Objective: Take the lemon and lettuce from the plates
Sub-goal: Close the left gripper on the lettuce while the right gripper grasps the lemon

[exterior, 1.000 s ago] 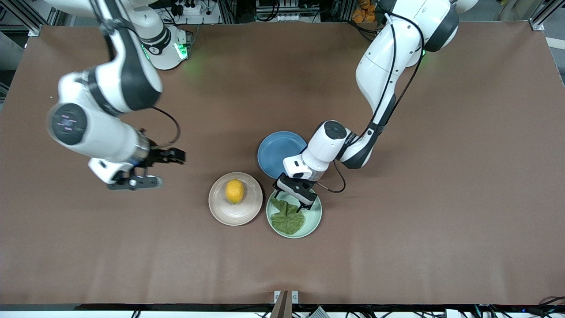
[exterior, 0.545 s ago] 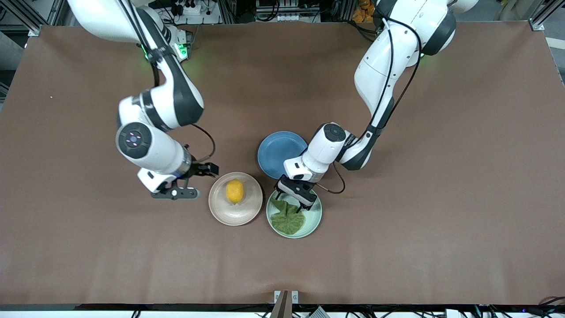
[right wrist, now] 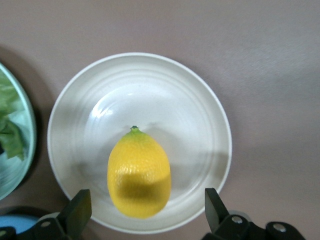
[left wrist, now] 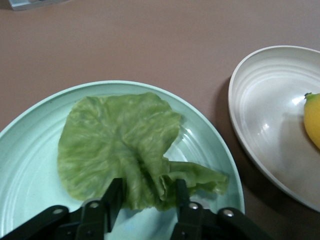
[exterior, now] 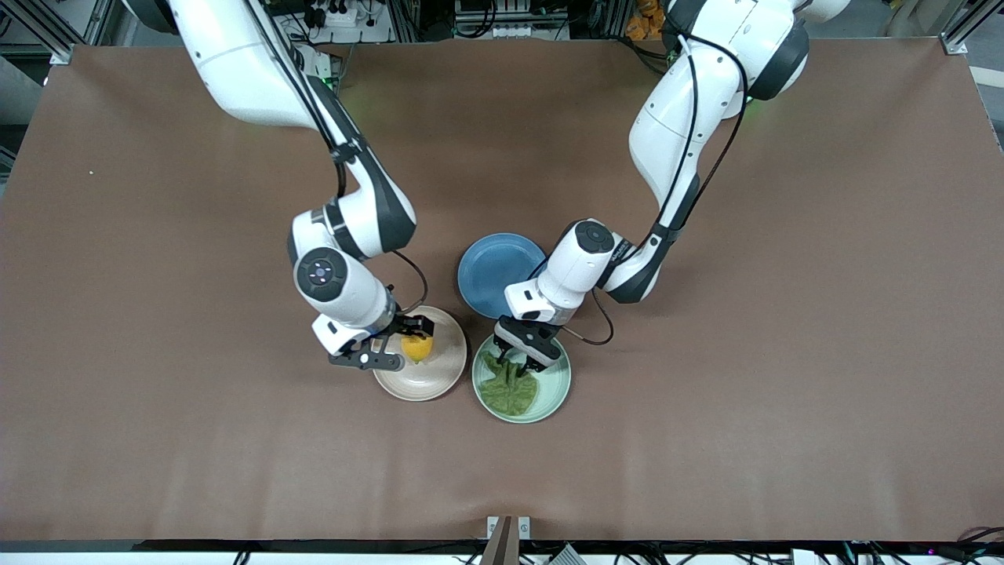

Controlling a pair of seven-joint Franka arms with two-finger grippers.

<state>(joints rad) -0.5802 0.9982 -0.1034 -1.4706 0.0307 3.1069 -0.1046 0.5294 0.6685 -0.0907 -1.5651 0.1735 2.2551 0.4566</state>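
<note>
The yellow lemon (exterior: pixel 418 348) (right wrist: pixel 139 172) lies on the beige plate (exterior: pixel 430 382) (right wrist: pixel 150 90). My right gripper (exterior: pixel 398 344) (right wrist: pixel 146 207) hangs low over that plate, open, its fingers still above the lemon. The green lettuce (exterior: pixel 510 390) (left wrist: pixel 117 140) lies on the mint plate (exterior: pixel 555 384) (left wrist: pixel 30 165). My left gripper (exterior: pixel 524 362) (left wrist: pixel 147 197) is down on the plate. Its jaws are partly closed on the leaf's edge, which is bunched into folds between them.
A blue plate (exterior: pixel 492 271) sits beside the left wrist, farther from the front camera than the two plates. The beige and mint plates nearly touch. The left wrist view also shows the beige plate (left wrist: pixel 265 115) and the lemon's tip (left wrist: pixel 314 117).
The right arm has swung in from its end of the table to the beige plate and lowered toward the lemon. The left gripper's jaws have narrowed, crumpling the lettuce.
</note>
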